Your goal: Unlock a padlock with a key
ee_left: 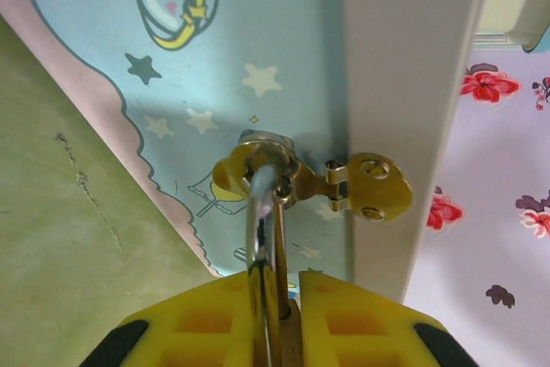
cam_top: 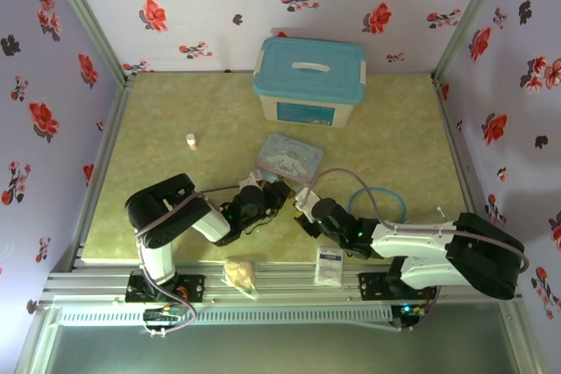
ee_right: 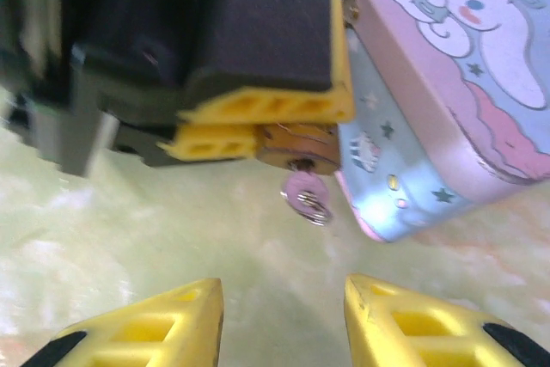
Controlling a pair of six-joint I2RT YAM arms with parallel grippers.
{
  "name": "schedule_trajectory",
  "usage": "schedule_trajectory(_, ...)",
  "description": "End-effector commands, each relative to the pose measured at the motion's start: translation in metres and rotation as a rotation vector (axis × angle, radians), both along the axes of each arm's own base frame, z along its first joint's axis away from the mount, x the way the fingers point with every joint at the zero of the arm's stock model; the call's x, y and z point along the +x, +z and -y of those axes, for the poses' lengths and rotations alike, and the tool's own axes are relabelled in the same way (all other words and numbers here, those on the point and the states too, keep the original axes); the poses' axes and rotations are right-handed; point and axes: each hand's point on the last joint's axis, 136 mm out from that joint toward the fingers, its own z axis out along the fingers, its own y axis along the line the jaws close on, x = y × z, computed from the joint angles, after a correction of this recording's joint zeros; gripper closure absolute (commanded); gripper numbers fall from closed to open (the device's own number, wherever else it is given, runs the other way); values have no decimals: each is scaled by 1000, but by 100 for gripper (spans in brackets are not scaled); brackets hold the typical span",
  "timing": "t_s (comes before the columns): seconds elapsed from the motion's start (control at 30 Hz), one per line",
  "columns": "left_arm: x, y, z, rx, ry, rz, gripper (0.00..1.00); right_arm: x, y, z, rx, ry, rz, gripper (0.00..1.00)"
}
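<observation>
We're looking into a robot test booth, a lab rig. Two arms, left arm and right arm, are sitting bolted to an aluminium rail. Flowered paper walls are closing in the green tabletop, which is carrying staged props: a teal-lidded box, a cartoon tin and a small white bottle.

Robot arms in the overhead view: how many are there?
2. The black-and-white left arm reaches in from the near-left edge, the black-and-white right arm from the near-right edge. Both point toward the flat pastel cartoon tin.
</observation>
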Motion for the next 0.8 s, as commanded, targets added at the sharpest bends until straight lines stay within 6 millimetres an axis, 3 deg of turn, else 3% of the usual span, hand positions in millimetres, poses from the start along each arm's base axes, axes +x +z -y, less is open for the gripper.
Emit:
schedule_trajectory(0.0, 1, 22, 4, -25, -21, 53, 100, 19, 23, 3, -62, -27, 211, 58)
schedule_trajectory(0.3, -1, 27, 8, -49, -42, 58, 100, 19, 20, -17, -180, 56, 355, 59)
schedule_trajectory(0.57, -3, 25, 8, -71, -43, 51, 100, 36, 19, -16, -229, -48, 400, 63)
schedule_trajectory(0.77, -3, 22, 10, -98, -45, 34, 100, 36, 13, -23, -211, -40, 398, 70)
